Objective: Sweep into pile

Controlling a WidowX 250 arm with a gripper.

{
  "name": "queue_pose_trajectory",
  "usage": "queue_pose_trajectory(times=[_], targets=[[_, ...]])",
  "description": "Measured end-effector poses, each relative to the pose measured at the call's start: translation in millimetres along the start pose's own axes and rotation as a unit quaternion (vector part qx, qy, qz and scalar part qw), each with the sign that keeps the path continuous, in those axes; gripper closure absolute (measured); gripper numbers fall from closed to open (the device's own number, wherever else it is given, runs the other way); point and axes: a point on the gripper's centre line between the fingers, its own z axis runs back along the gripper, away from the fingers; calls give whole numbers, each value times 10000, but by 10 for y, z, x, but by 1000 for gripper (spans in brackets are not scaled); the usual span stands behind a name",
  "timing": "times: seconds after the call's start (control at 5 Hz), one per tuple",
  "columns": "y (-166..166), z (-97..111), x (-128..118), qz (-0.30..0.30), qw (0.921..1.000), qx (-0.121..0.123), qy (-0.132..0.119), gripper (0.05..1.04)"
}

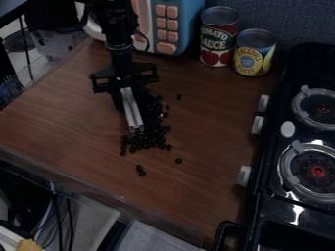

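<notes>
The black gripper (123,92) hangs over the upper left middle of the wooden table, shut on a silver, bar-like tool (132,112). The tool slants down from the gripper, its lower end among small dark beads (152,135). These beads lie in an uneven cluster below and to the right of the tool. A few strays are apart from it: one bead (179,161) to the lower right, a small group (140,170) below, and another bead (179,97) to the upper right. The tool partly hides the cluster's left side.
A tomato sauce can (218,37) and a yellow can (254,53) stand at the back, beside a blue and pink toy microwave (171,24). A black stove (272,162) with side knobs lines the right. The wooden table (72,117) ends at a lower-left edge.
</notes>
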Motion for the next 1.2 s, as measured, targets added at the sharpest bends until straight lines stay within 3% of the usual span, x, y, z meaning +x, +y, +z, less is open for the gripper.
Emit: queue_pose_trajectory(times=[0.2,0.4,0.6,0.8,1.0,1.2], targets=[[28,115,-35,-3,9998,-83,198,698],[152,501,41,118,9995,-281,50,698],[376,878,132,157,9995,-269,-7,698],[503,985,215,-639,9965,526,-149,698],[509,819,336,-1925,9707,1397,-333,698],[538,714,358,-3162,9301,1840,-324,698]])
